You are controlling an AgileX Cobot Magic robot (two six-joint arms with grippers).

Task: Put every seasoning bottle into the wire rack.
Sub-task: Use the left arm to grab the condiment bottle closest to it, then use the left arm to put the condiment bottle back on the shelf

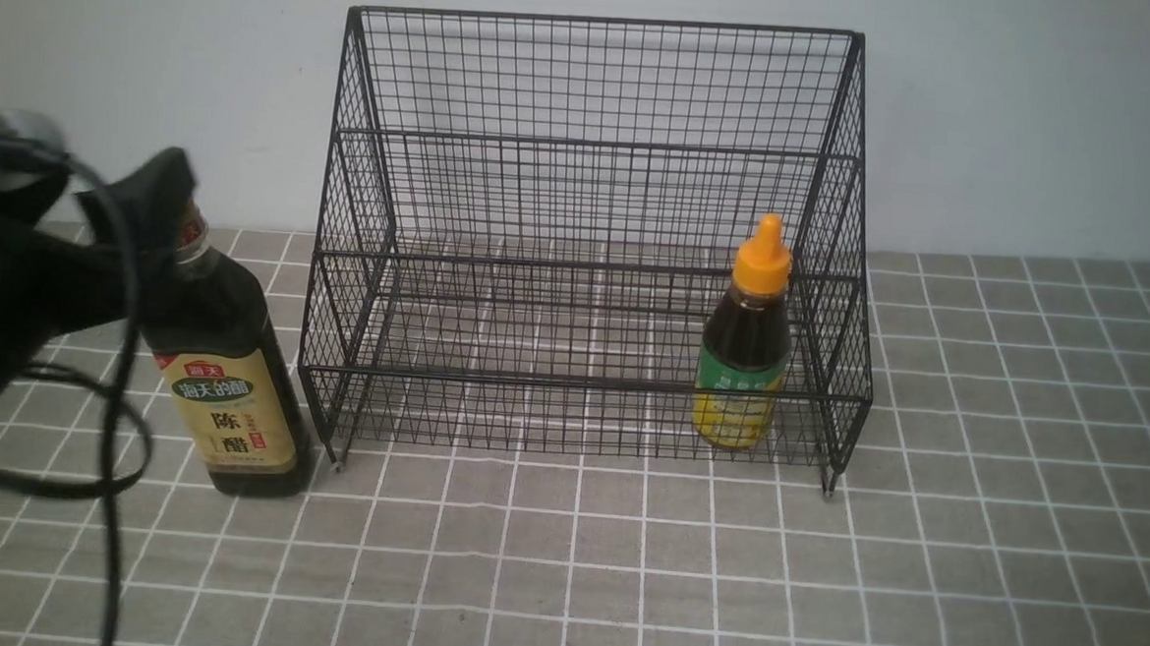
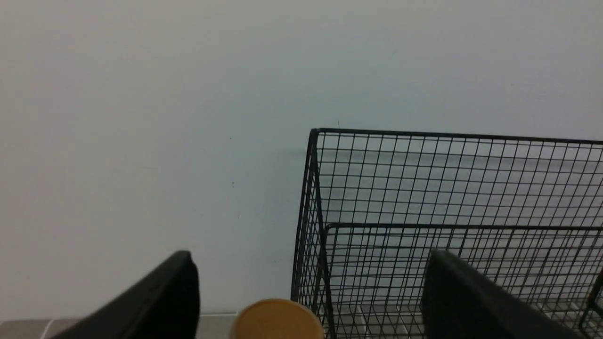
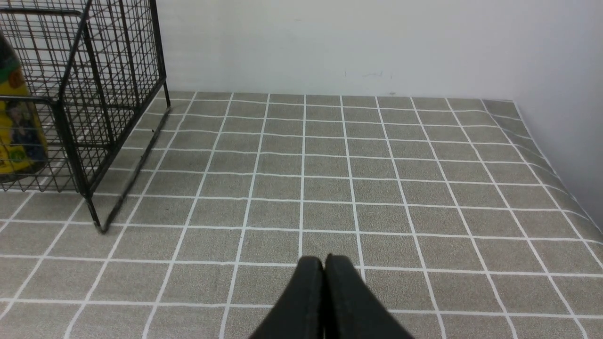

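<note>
The tall dark bottle with the tan label (image 1: 227, 384) stands on the table just left of the black wire rack (image 1: 589, 235). My left gripper (image 1: 161, 205) is at its neck and hides the cap in the front view. In the left wrist view the gripper (image 2: 311, 254) is wide open, with the gold cap (image 2: 277, 321) between its fingers (image 2: 174, 296) and apart from both. The small bottle with the orange nozzle (image 1: 746, 352) stands inside the rack on its lowest shelf at the right, and its label shows in the right wrist view (image 3: 19, 136). My right gripper (image 3: 324, 260) is shut and empty above the table, right of the rack (image 3: 113, 94).
The table is covered by a grey cloth with a white grid (image 1: 916, 577). A pale wall (image 1: 1038, 121) runs close behind the rack. The table's right edge meets a side wall (image 3: 565, 141). The left arm's black cable (image 1: 115, 456) hangs beside the tall bottle.
</note>
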